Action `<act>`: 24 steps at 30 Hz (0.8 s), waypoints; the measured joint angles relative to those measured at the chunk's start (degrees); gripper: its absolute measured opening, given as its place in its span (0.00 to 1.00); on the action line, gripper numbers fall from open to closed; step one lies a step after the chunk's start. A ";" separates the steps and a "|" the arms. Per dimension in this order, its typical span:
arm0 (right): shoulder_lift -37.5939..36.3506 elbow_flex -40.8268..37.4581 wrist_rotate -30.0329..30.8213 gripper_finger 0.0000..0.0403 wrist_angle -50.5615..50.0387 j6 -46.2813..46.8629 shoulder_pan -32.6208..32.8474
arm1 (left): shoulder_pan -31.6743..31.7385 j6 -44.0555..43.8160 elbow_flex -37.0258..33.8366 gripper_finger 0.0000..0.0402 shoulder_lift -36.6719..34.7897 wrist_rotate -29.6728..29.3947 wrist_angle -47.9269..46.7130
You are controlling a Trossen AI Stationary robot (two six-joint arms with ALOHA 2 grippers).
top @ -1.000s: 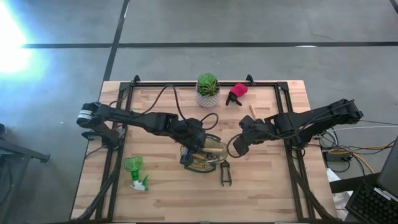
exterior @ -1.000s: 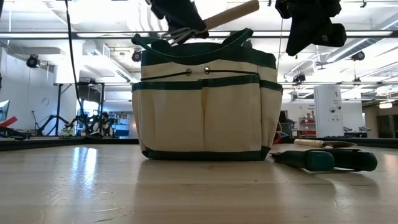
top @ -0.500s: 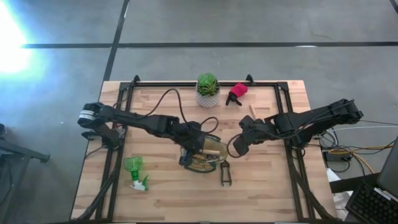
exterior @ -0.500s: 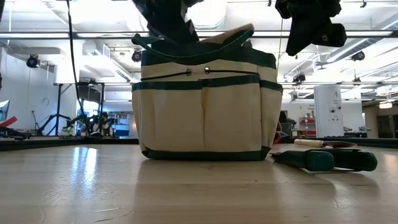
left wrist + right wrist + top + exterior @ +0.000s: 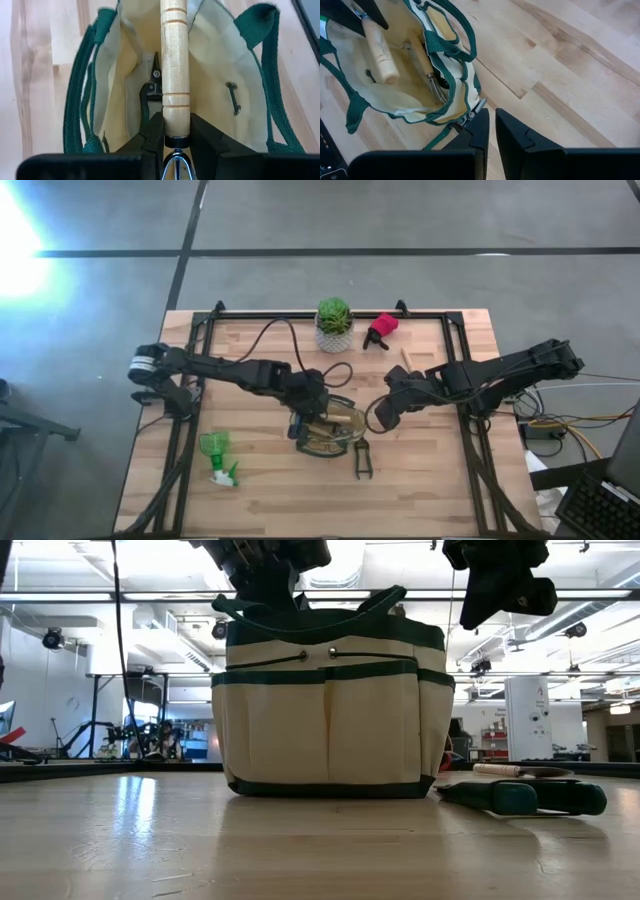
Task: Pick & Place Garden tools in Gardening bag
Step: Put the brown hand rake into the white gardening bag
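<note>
Grey concrete floor (image 5: 420,220), bright glare at one corner, white ceiling beams (image 5: 150,595), distant stands

left arm stretched in from the left edge toward table centre, wrist pitched down, left gripper (image 5: 171,134) clamped on a wooden handle. right arm reaches in from the right, right gripper (image 5: 491,131) hovering, fingers nearly together, empty.

Ahead of the right gripper (image 5: 492,131), its fingers (image 5: 479,131) nearly together: the open gardening bag (image 5: 350,102) on the wooden table (image 5: 560,65). Inside the bag, a wooden-handled tool (image 5: 379,49) and a metal fork (image 5: 431,79). Just beyond the fingertips, a dark pruner (image 5: 470,114).
</note>
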 joint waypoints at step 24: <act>0.00 0.00 0.00 0.07 0.01 0.00 0.00 | -0.05 1.29 6.45 0.16 9.63 -1.96 -6.68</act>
